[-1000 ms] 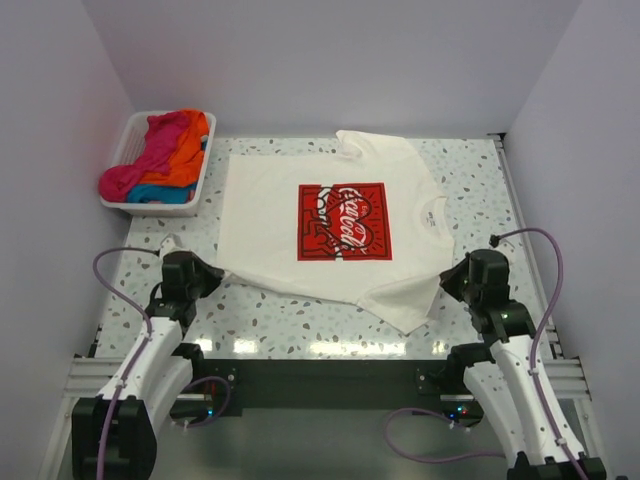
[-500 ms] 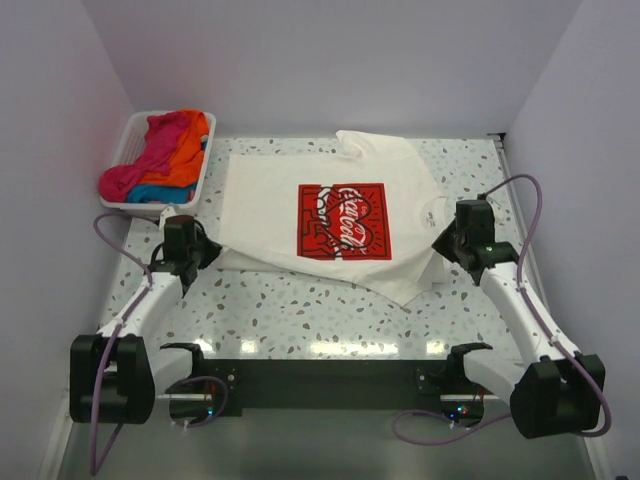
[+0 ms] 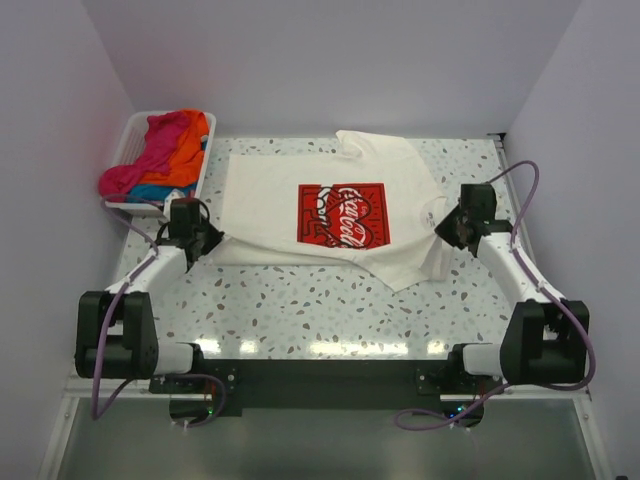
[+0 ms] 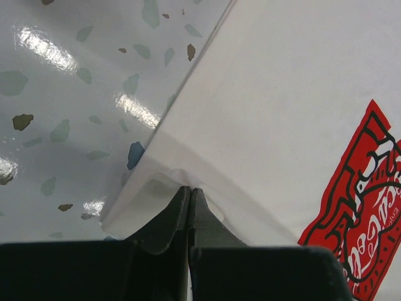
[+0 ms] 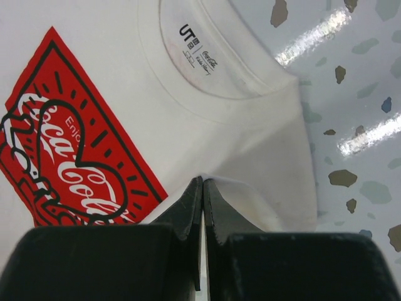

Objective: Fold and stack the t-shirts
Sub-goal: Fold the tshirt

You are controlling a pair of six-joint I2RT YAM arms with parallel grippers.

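A cream-white t-shirt (image 3: pixel 260 200) with a red logo print (image 3: pixel 343 213) lies spread on the speckled table, collar to the right. My left gripper (image 3: pixel 207 243) is shut on the shirt's near-left edge; in the left wrist view its tips (image 4: pixel 190 188) pinch a raised fold of the white cloth (image 4: pixel 282 94). My right gripper (image 3: pixel 447 227) is shut on the cloth by the near shoulder; in the right wrist view it (image 5: pixel 202 180) nips a ridge of the shirt (image 5: pixel 250 138) below the collar (image 5: pixel 207 88). More t-shirts, pink (image 3: pixel 125 180), orange (image 3: pixel 185 150) and blue (image 3: pixel 150 192), lie heaped at the back left.
The heaped shirts lie in a white slatted basket (image 3: pixel 125 140) in the back left corner, close to my left arm. White walls close in the table (image 3: pixel 300 310) on the left, back and right. Both arm bases stand at the near edge.
Both grippers have moved away from the near edge toward the back, pulling the shirt's near edge and sleeve with them. The shirt's near part now lies drawn in closer to the logo.
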